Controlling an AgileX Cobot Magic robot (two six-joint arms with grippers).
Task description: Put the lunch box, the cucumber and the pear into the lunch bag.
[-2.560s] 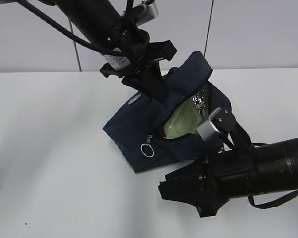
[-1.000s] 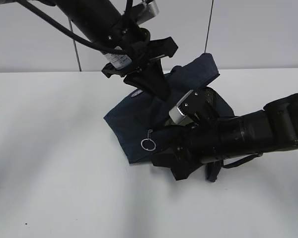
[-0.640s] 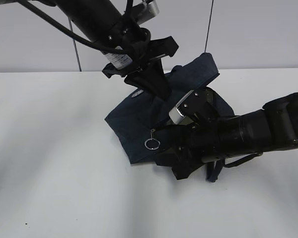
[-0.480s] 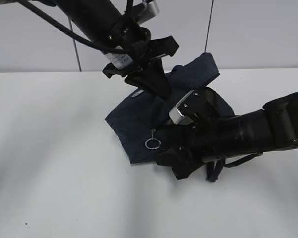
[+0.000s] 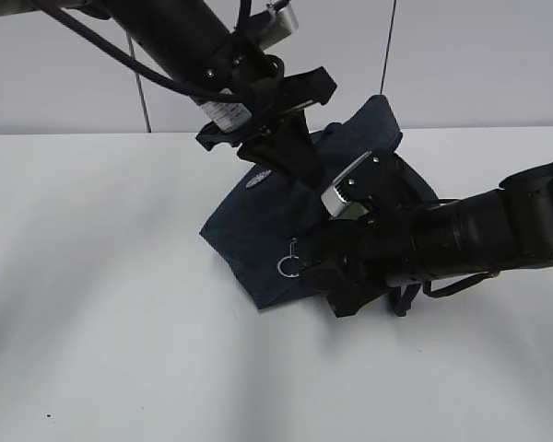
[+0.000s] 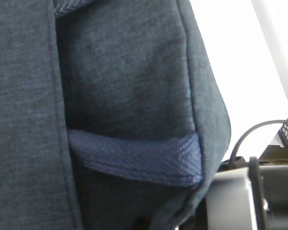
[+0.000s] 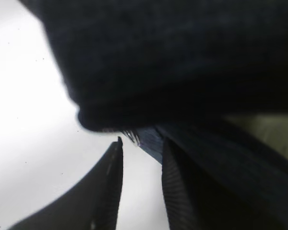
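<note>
Spreading across the whole lower frame of the exterior view, we see the white worktop (image 5: 101,304), with the navy lunch bag (image 5: 258,226) sitting at the centre, its top corner tilted toward the upper right. We find the left arm coming down from the upper left, its left end effector (image 5: 290,152) pressed onto the bag's upper edge; its wrist view is filled with navy fabric and a woven handle strap (image 6: 139,155), and its jaws are shut. From the right edge, the right arm reaches to the bag's near side, and the right end effector (image 7: 139,179) shows two dark fingers (image 7: 108,187) slightly parted with only a narrow gap, just below a fold of the bag. Smallest, the metal ring pull (image 5: 288,265) hangs on the bag's front, just left of that arm.
</note>
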